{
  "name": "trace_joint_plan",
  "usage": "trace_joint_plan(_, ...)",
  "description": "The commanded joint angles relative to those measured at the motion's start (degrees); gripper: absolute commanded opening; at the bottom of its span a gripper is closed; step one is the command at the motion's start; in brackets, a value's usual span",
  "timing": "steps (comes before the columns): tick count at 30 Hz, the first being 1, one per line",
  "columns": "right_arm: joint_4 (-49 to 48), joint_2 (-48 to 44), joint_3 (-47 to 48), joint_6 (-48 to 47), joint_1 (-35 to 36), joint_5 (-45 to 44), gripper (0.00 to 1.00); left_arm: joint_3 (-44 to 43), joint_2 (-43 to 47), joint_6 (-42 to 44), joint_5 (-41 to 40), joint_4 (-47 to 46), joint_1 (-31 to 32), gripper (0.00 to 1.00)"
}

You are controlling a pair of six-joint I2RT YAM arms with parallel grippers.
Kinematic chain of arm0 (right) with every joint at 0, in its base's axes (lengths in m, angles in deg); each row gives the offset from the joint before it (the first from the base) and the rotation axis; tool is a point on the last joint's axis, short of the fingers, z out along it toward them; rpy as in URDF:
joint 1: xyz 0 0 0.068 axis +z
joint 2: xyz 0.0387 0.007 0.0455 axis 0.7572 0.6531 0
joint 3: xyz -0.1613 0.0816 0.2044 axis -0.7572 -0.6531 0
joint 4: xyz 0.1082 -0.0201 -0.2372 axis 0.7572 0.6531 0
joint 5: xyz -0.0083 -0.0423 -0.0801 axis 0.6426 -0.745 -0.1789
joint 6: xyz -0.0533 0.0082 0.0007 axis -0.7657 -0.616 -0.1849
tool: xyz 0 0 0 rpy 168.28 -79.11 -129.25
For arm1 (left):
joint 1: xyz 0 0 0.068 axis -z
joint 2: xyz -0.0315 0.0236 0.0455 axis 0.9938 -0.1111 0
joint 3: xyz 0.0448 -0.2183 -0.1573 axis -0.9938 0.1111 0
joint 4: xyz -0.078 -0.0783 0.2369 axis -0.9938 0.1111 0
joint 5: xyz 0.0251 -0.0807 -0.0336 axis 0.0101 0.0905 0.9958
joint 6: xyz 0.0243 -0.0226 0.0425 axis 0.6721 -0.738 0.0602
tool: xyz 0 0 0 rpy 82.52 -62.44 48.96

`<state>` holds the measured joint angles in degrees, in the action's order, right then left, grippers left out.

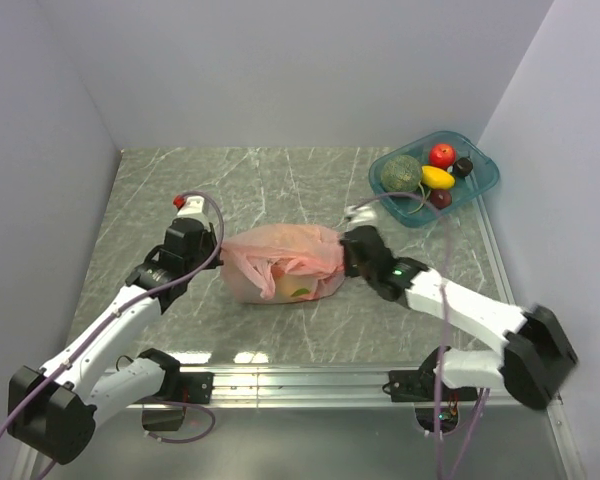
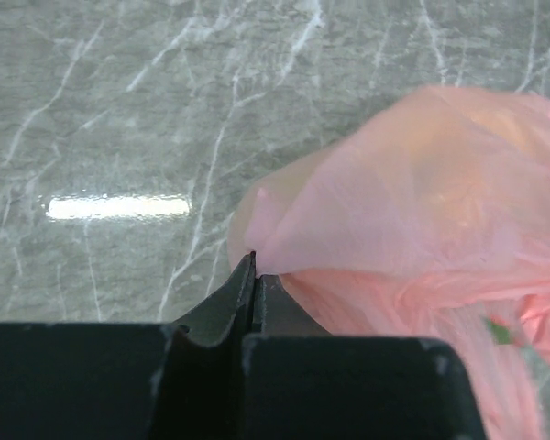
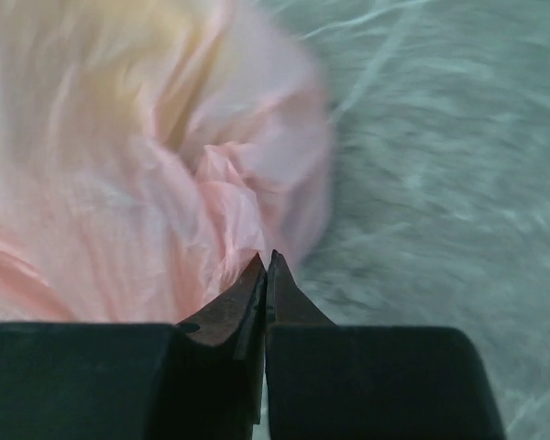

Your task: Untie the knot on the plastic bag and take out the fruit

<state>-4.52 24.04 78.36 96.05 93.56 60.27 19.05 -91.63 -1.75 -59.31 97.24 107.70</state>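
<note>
A thin, translucent pink plastic bag (image 1: 280, 262) lies on its side in the middle of the grey marble-patterned table (image 1: 280, 180), stretched lengthways between the two arms. The left gripper (image 1: 221, 256) meets the bag's left end. In the left wrist view its jaws are clenched together and the pink film is drawn to a point right at the tips, so a thin fold of the bag's edge is nipped there. The right gripper (image 1: 346, 250) sits at the opposite end, against the bag's right side. Its jaws are also pressed shut, and in the right wrist view a crinkled bunch of pink plastic (image 3: 225, 179) runs down into the tips. That view is blurred, so I cannot tell whether this bunch is the knot itself.

Through the plastic a lime-green fruit (image 1: 301, 292) shows near the bag's lower edge, between the two grippers and nearer the right one — the rest of the contents is only a pale yellowish shape.

Well apart, in the far right corner, stands a teal translucent plastic tray (image 1: 485, 165). It holds a dull-green round melon (image 1: 403, 172), a red apple (image 1: 441, 154) and a yellow oval fruit (image 1: 437, 177) — plus two small dark pieces.
</note>
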Motion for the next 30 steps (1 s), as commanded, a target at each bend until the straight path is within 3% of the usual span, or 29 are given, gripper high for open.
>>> trace_joint_plan(1, -4.37, -12.86, -5.23, 11.25, -6.52, -1.68, 0.00, -2.05, -1.37, -0.12, -5.27, 0.31, -0.69, 0.01)
trace_joint_plan(4, -9.47, -20.78, -11.12, 20.83, -8.12, 0.35, 0.00, -4.15, -3.83, -1.00, -5.10, 0.22, -1.92, 0.00)
trace_joint_plan(8, -14.03, -21.86, -15.52, 29.80, -6.47, 3.51, 0.00, -8.97, -6.39, 0.13, -4.66, -1.62, -2.72, 0.05)
trace_joint_plan(9, -14.23, -20.29, -15.35, 30.16, -5.85, 3.51, 0.00, -9.86, -6.56, 0.49, -4.14, -2.06, -2.72, 0.10)
trace_joint_plan(10, -14.14, -19.31, -14.65, 29.91, -5.23, 3.95, 0.00, -10.74, -6.30, 0.93, -3.18, -2.59, -2.72, 0.23)
trace_joint_plan(12, -12.39, -17.82, -12.12, 27.98, -3.39, 3.69, 0.04, -12.15, -5.34, 2.07, 1.39, -4.87, -2.72, 0.40)
trace_joint_plan(13, -11.08, -17.11, -11.05, 26.75, -2.77, 3.95, 0.16, -12.33, -3.51, 2.25, 3.14, -5.57, -2.72, 0.54)
trace_joint_plan(15, -8.53, -16.93, -7.46, 22.54, -1.11, 3.43, 0.36, -12.07, -1.39, 2.34, 7.02, -7.07, -2.54, 0.68)
trace_joint_plan(16, -5.38, -17.02, -6.22, 20.87, -0.66, 3.17, 0.52, -11.81, 0.88, 1.99, 7.73, -7.07, -2.46, 0.77)
trace_joint_plan(18, -1.86, -17.89, -2.19, 15.59, 0.92, 1.85, 0.62, -11.63, 3.96, 1.11, 9.40, -4.89, -1.93, 0.83)
trace_joint_plan(19, 1.82, -18.16, -0.77, 13.84, 1.36, 1.41, 0.68, -11.54, 4.94, 0.59, 9.58, -3.92, -1.58, 0.83)
trace_joint_plan(22, 7.37, -18.69, 4.68, 7.16, 1.45, 2.28, 0.74, -10.67, 8.54, -1.35, 10.19, -1.37, 1.40, 0.81)
trace_joint_plan(30, 12.49, -11.50, 18.11, -3.93, 1.54, 6.94, 0.79, -10.49, 6.02, 4.26, 11.59, -4.17, 13.62, 0.75)
